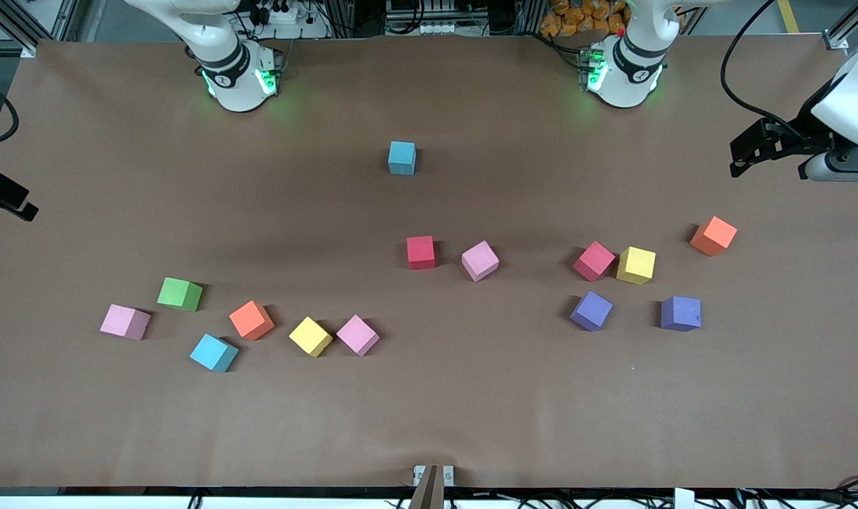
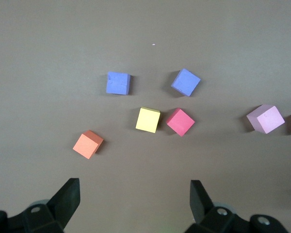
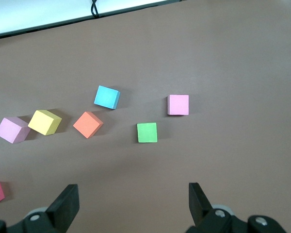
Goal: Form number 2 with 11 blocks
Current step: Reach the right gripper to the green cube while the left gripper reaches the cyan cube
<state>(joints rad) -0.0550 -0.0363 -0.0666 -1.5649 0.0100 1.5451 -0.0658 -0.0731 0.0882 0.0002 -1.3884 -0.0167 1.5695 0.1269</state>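
The blocks lie loose and apart on the brown table; no number 2 shows. A light blue block (image 1: 402, 157) sits alone nearest the bases. A red (image 1: 421, 252) and a pink block (image 1: 479, 260) are mid-table. Toward the left arm's end are red (image 2: 180, 122), yellow (image 2: 148, 120), orange (image 2: 88, 144) and two blue blocks (image 2: 118, 83). Toward the right arm's end are green (image 3: 147, 132), pink (image 3: 178, 105), light blue (image 3: 106, 97), orange (image 3: 88, 124), yellow (image 3: 44, 122) and pink (image 3: 12, 129). My left gripper (image 2: 134, 187) and right gripper (image 3: 133, 191) hang open and empty, high over their ends.
The table's edge with a white strip and cables (image 3: 63, 12) runs along the front camera's side. The arm bases (image 1: 238, 78) stand at the table's other long edge. A small clamp (image 1: 433, 475) sits at the middle of the near edge.
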